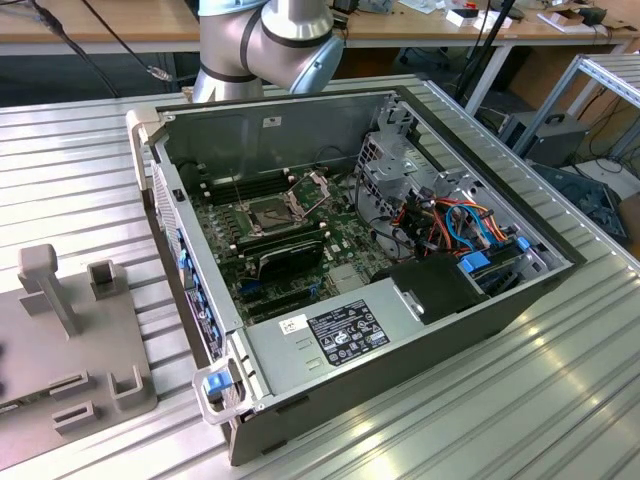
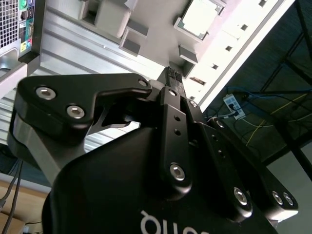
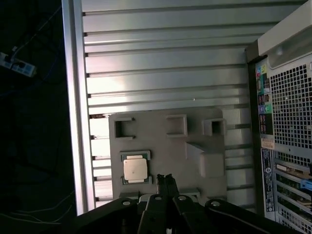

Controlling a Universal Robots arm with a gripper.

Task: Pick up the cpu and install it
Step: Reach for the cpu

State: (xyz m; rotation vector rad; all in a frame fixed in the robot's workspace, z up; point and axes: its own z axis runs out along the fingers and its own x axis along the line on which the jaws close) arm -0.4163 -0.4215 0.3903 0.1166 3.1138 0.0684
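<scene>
– Gripper (image 3: pixel 165 177) first: how do the fingers (image 3: pixel 161 185) stand?

– Together. In both wrist views the two slim black tips are pressed against each other with nothing between them, and they touch nothing.

– And the cpu (image 3: pixel 135 169)?

– It lies flat, silver top up, in a square seat near one edge of the grey fixture plate (image 3: pixel 161 141). The plate rests on the slatted aluminium table (image 3: pixel 170 58). In the second wrist view the chip (image 2: pixel 201 17) shows pale beyond the closed tips (image 2: pixel 174 74).

– How close are the two?

– Apart. The tips point toward the plate, near the chip's seat but off to its side, not over it. How high above the plate they hang I cannot tell.

– What about the computer?

– In the exterior view the open computer case (image 1: pixel 250 135) lies on the table beside the plate (image 1: pixel 100 330), toward the exterior view's right. The socket (image 1: pixel 270 213) on the board has its bracket hinged up. The arm (image 1: pixel 265 40) rises behind the case.
</scene>
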